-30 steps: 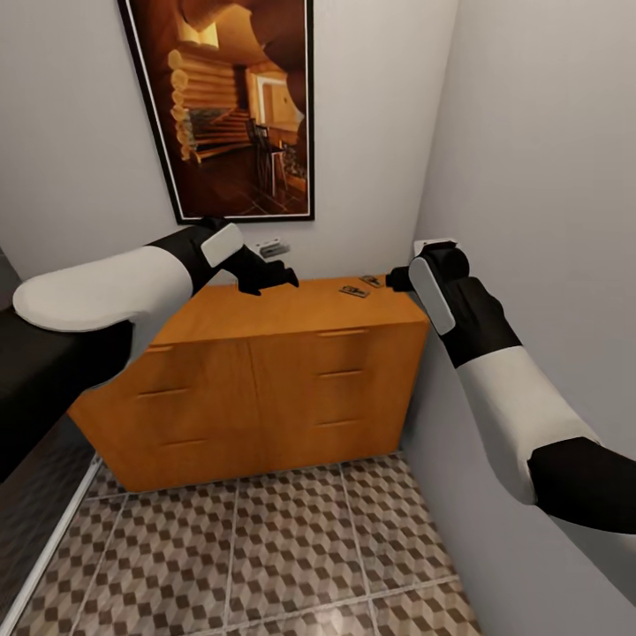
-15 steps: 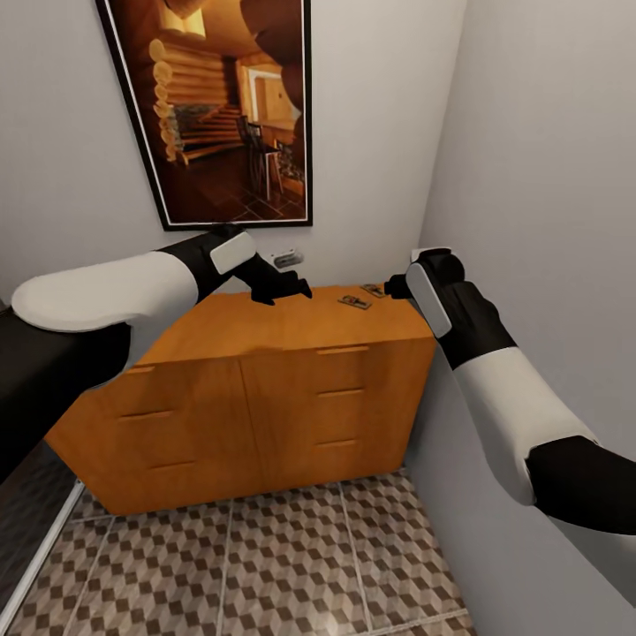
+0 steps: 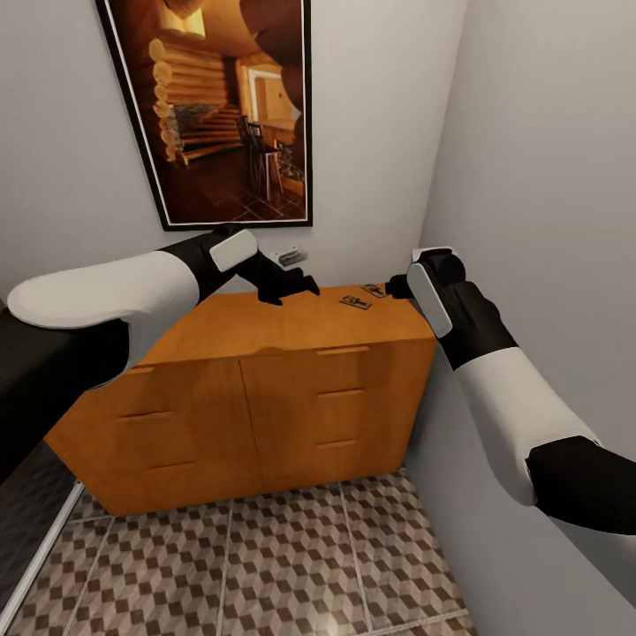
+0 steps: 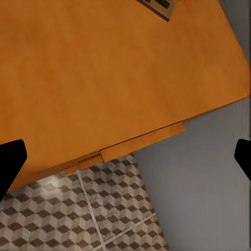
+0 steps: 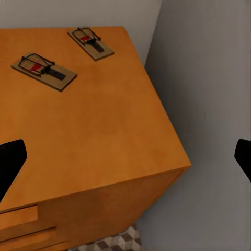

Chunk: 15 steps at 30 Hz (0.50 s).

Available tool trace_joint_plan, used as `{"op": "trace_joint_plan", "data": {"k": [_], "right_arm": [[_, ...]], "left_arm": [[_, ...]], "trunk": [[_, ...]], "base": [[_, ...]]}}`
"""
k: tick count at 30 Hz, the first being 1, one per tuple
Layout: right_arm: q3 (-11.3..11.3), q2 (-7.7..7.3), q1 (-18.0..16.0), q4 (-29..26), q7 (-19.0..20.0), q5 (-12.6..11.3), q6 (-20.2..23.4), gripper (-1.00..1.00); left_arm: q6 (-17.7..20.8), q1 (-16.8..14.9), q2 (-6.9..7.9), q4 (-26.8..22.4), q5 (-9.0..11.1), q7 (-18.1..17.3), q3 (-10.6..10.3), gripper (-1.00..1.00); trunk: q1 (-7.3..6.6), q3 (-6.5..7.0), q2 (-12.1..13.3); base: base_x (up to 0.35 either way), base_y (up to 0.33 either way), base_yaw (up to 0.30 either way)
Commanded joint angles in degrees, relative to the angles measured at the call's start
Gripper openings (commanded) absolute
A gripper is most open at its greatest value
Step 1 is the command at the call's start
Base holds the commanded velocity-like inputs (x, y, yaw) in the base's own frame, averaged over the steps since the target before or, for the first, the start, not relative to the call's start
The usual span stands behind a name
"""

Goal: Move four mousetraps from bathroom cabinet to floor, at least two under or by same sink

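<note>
Two mousetraps (image 3: 355, 302) (image 3: 374, 290) lie flat on the back right of the orange-brown cabinet (image 3: 265, 397) top. In the right wrist view they are small tan plates with wire parts (image 5: 44, 70) (image 5: 93, 42). My left gripper (image 3: 296, 290) hovers open over the middle of the cabinet top (image 4: 104, 68), a short way left of the traps. The corner of one trap (image 4: 157, 4) shows in the left wrist view. My right gripper (image 3: 396, 284) is open at the cabinet's right end, close beside the traps. The cube-patterned bathroom floor (image 3: 265, 556) lies in front of the cabinet.
The cabinet fills a narrow alcove, with a grey wall (image 3: 548, 221) tight against its right side. A framed picture (image 3: 221, 106) hangs above it. A small pale piece behind my left gripper is part of my left arm. A white strip (image 3: 26, 521) borders the floor at left.
The view swung and tilted early on, then held steady. My left gripper has crept right across the cabinet top towards the traps. The right arm has hardly moved.
</note>
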Motion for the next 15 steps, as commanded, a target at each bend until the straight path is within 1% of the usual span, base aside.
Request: {"op": "trace_joint_plan", "data": {"k": [1,4,7,10,15], "right_arm": [[0.11,-0.02,-0.07,-0.04,-0.60,-0.60,0.12,1.00],[0.13,0.08,-0.05,-0.06,-0.60,-0.58,0.12,1.00],[0.16,0.17,-0.06,-0.07,-0.60,-0.58,0.12,1.00],[0.18,0.21,-0.05,-0.09,-0.60,-0.58,0.14,1.00],[0.31,0.24,-0.06,-0.78,-0.64,-0.57,0.20,1.00]], "left_arm": [[0.12,-0.07,-0.02,-0.01,0.50,0.08,-0.18,1.00],[0.12,-0.08,-0.06,-0.06,0.50,0.08,0.37,1.00],[0.12,-0.08,-0.09,-0.08,0.50,0.08,0.63,1.00],[0.12,-0.08,-0.16,-0.14,0.50,0.08,0.74,1.00],[0.14,-0.07,-0.19,-0.60,0.50,0.09,0.80,1.00]], "trunk": [[0.00,-0.06,-0.03],[0.00,-0.06,-0.03],[0.00,-0.06,-0.03],[0.00,-0.06,-0.03],[0.00,-0.06,-0.03]], "base": [[0.000,0.000,0.000],[0.000,0.000,0.000],[0.107,0.000,0.000],[0.239,0.000,0.000],[0.304,0.000,0.000]]}}
